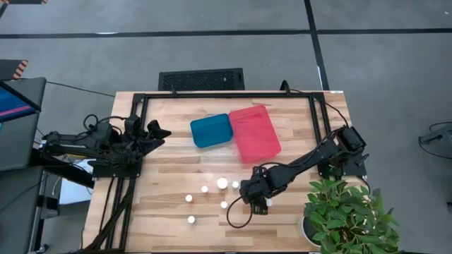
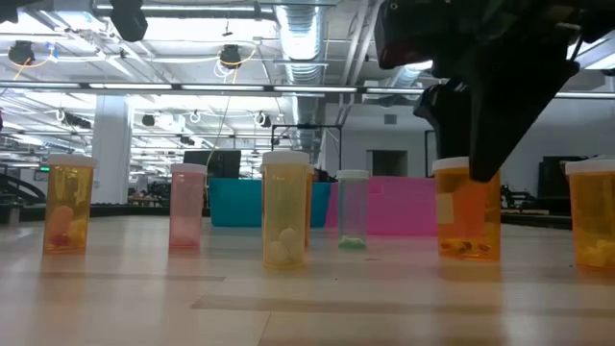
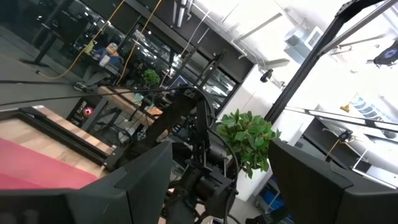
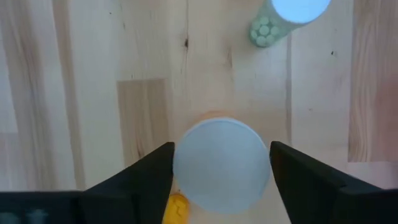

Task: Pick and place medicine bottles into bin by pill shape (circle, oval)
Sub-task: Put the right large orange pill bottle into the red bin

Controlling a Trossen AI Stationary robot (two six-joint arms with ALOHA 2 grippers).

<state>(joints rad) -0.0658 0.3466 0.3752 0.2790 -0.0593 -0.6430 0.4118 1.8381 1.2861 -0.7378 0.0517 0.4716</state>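
1. The right gripper [image 1: 248, 192] is hanging straight above one of the medicine bottles [image 4: 221, 163]. In the right wrist view its fingers [image 4: 149, 174] are closing in on either side of the round white cap, which nearly fills the gap between them, but they are not clearly gripping it yet. Whether the pads are brushing the cap is hard to judge.
2. From table height the arm is covering the upper part of that amber bottle [image 2: 468, 216], leaving only the body and a few pills at the bottom to see.
3. Just beyond it a clear-bodied bottle [image 4: 283, 15] is standing with pale green round pills; its cap is cut off at the picture's edge.
4. The other bottles are standing upright and scattered on the wooden table [image 1: 162, 204], in front of the bins, with one [image 2: 591, 213] cropped at the low view's edge.
5. The blue bin [image 1: 211, 130] and the pink bin [image 1: 255, 132] are sitting side by side, touching.
6. The left gripper [image 1: 157, 131] is waiting at the table's left edge, its fingers spread and empty.
7. A potted plant [image 1: 345, 215] is overhanging the near right corner.
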